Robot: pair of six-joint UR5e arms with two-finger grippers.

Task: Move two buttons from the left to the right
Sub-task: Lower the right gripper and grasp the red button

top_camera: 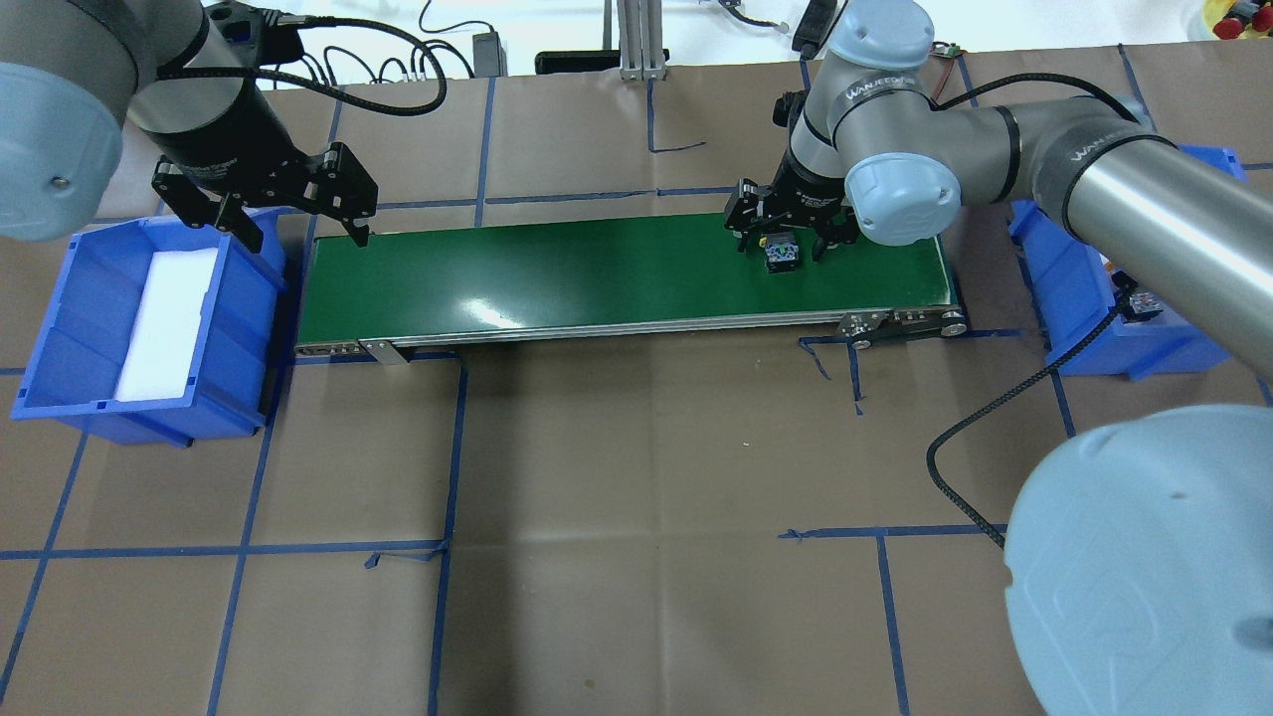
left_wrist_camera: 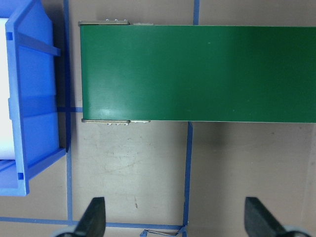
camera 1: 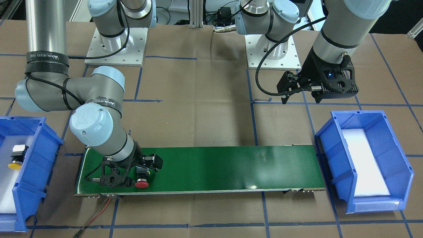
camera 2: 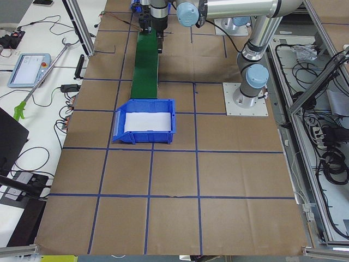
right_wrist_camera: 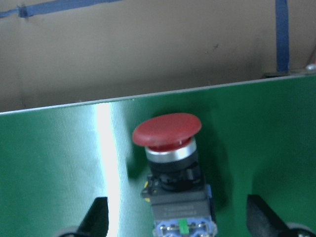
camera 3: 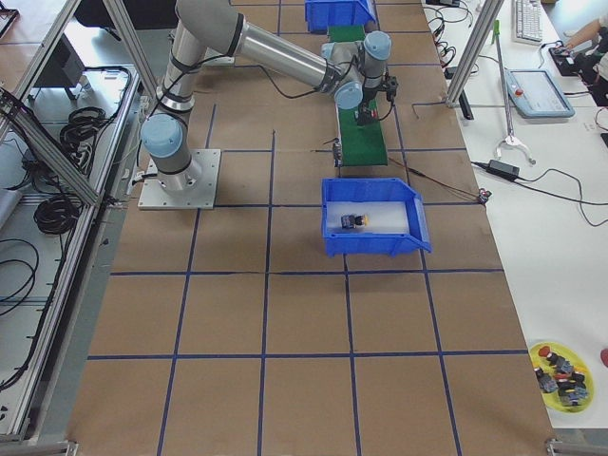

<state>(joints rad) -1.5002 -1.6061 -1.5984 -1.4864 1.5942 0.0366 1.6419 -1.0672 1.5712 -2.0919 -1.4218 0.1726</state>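
The red-capped button (right_wrist_camera: 167, 132) lies on its side on the green conveyor belt (top_camera: 597, 268), near the belt's end on my right. My right gripper (top_camera: 783, 244) is low over it, open, with a finger on each side of the button and not touching it; it also shows in the front view (camera 1: 137, 174), with the button (camera 1: 141, 182) there too. The yellow-capped button (camera 1: 16, 158) lies in the blue bin (camera 1: 39, 155) on my right. My left gripper (top_camera: 303, 234) is open and empty, above the table behind the belt, near its other end.
A second blue bin (top_camera: 70, 328) with a white foam pad stands by the belt's left end. A yellow dish (camera 3: 560, 372) with several spare buttons sits at the table's far corner. The arms' white base plates (camera 1: 115, 46) stand behind the belt.
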